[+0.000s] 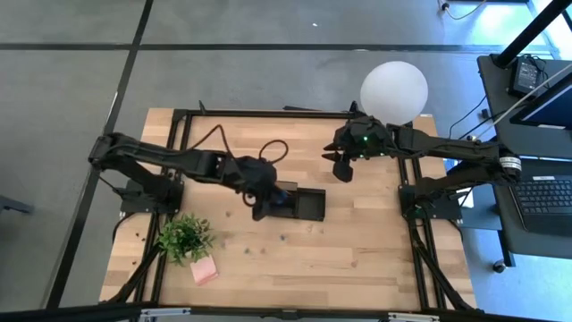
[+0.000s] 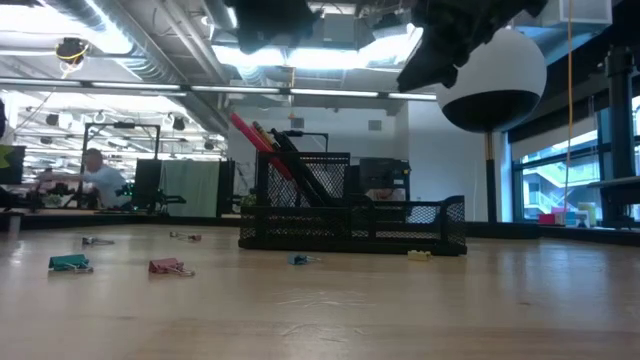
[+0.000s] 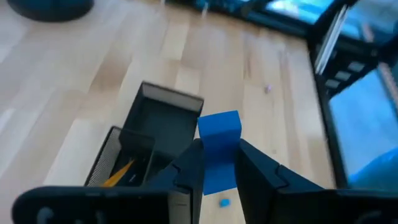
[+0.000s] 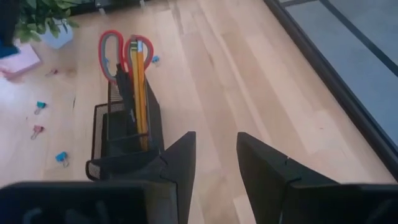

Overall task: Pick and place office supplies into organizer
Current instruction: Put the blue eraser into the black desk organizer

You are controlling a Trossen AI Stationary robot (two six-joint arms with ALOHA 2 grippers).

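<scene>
above wooden table [image 1: 357,259], left tool [image 3: 219,163] clamped on blue eraser [image 3: 219,134]

A large white globe lamp [image 1: 394,91] sits at the far edge of the light wooden slat table [image 1: 357,259], and in the low view its round body [image 2: 495,82] shows white above and dark below. A small green potted plant [image 1: 185,238] stands near the table's front left corner. Beyond the table, a person in a light top [image 2: 100,180] sits at a desk in the room behind.
</scene>
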